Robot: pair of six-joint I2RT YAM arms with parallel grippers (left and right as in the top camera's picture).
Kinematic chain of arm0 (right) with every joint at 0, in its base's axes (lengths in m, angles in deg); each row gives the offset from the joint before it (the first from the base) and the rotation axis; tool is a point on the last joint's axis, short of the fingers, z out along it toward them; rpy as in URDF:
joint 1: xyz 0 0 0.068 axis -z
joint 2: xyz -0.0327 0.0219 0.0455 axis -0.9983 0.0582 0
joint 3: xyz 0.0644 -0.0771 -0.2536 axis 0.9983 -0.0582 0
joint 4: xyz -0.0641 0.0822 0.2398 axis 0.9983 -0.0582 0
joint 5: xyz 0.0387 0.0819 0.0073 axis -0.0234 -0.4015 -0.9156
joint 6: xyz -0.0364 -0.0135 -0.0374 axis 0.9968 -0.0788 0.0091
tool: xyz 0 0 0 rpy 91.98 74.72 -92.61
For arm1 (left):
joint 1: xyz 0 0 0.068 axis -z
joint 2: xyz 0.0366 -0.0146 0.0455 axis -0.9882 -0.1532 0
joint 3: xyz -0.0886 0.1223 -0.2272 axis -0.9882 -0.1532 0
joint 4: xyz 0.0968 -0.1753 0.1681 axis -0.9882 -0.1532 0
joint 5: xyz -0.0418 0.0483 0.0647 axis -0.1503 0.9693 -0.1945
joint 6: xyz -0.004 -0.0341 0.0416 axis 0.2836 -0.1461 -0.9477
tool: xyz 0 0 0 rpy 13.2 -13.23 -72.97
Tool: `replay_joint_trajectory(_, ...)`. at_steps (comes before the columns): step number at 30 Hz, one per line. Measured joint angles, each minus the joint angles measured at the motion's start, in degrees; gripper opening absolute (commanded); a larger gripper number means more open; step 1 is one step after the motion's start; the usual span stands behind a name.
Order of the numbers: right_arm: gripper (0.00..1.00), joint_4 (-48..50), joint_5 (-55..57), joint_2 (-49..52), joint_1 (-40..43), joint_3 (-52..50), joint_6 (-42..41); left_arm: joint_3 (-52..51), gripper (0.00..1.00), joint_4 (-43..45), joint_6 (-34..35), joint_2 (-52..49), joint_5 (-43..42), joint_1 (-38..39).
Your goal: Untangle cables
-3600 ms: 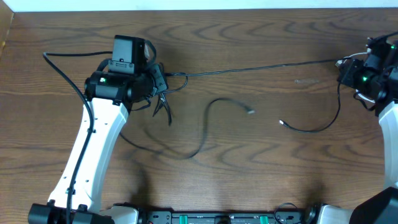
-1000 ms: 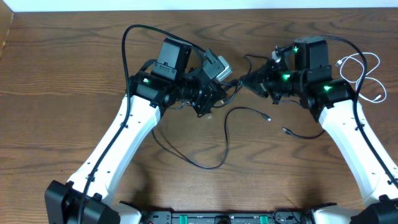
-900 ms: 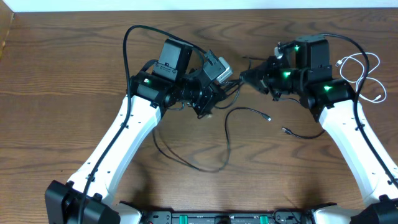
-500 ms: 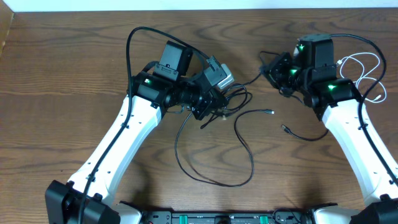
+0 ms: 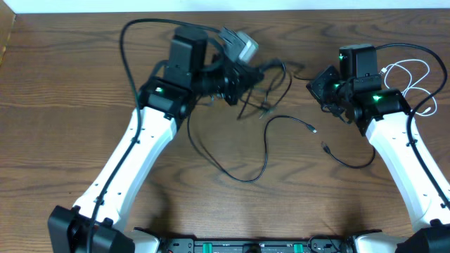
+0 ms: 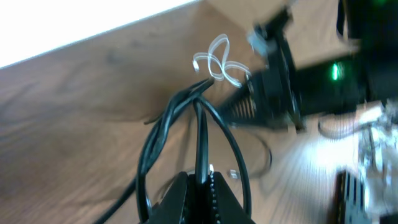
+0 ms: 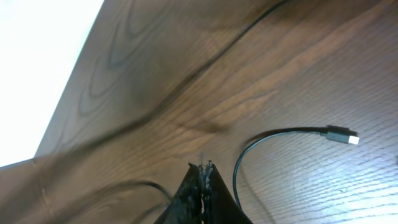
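My left gripper [image 5: 259,72] is raised over the back of the table and shut on a black cable [image 6: 200,134], whose strands loop and cross just ahead of the jaws [image 6: 200,178]. That cable hangs down and sweeps over the table in a wide curve [image 5: 242,177] to a small plug [image 5: 311,128]. The same cable's other end is a plug near it. The white cable [image 5: 406,76] lies coiled at the far right. My right gripper [image 5: 314,84] is shut [image 7: 204,167]; a blurred black strand [image 7: 134,185] passes by its fingers, and a hold on it cannot be told.
The thicker black cord [image 5: 130,49] arcs from the left arm near the back edge. Pale wall borders the table's far edge [image 5: 225,5]. The right arm [image 5: 394,140] stands over the right side of the table.
My left gripper has lifted back and up with the black cable, dragging its loop across the table. The right gripper has drawn off to the right, widening the gap between the arms.
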Motion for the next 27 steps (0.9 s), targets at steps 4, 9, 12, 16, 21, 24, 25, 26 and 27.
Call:
replay_joint_trajectory(4,0.01,-0.8,1.4,0.0,0.0,0.0,0.6,0.0,0.07,3.7,7.5,1.7,0.0,-2.6)
replay_joint_trajectory(9,0.08,-0.8,2.0,0.0,0.0,0.0,0.8,0.0,0.07,4.7,14.3,3.2,0.0,-5.9)
replay_joint_trajectory(12,0.01,0.0,0.5,0.0,0.0,0.0,1.4,0.0,0.07,2.4,15.0,3.3,0.0,-6.4)
replay_joint_trajectory(16,0.09,2.6,-4.8,0.0,0.0,0.0,1.7,0.0,0.07,-3.3,11.4,3.3,-0.7,-6.0)
replay_joint_trajectory(21,0.38,9.2,-15.0,0.0,0.1,0.0,1.6,0.0,0.07,-9.5,3.1,3.3,-2.5,-5.1)
replay_joint_trajectory(24,0.38,12.4,-20.4,0.0,0.0,0.0,0.3,0.0,0.07,-11.6,-1.6,3.3,-3.1,-3.8)
replay_joint_trajectory(25,0.38,12.7,-21.6,0.0,0.0,0.0,-0.7,0.0,0.07,-11.9,-2.8,3.3,-3.1,-3.3)
replay_joint_trajectory(26,0.38,12.9,-22.5,0.0,0.0,0.0,-1.5,0.0,0.07,-12.0,-3.8,3.3,-3.1,-2.9)
replay_joint_trajectory(27,0.37,13.2,-23.2,0.0,0.0,0.0,-2.4,0.0,0.07,-12.0,-4.7,3.3,-3.1,-2.5)
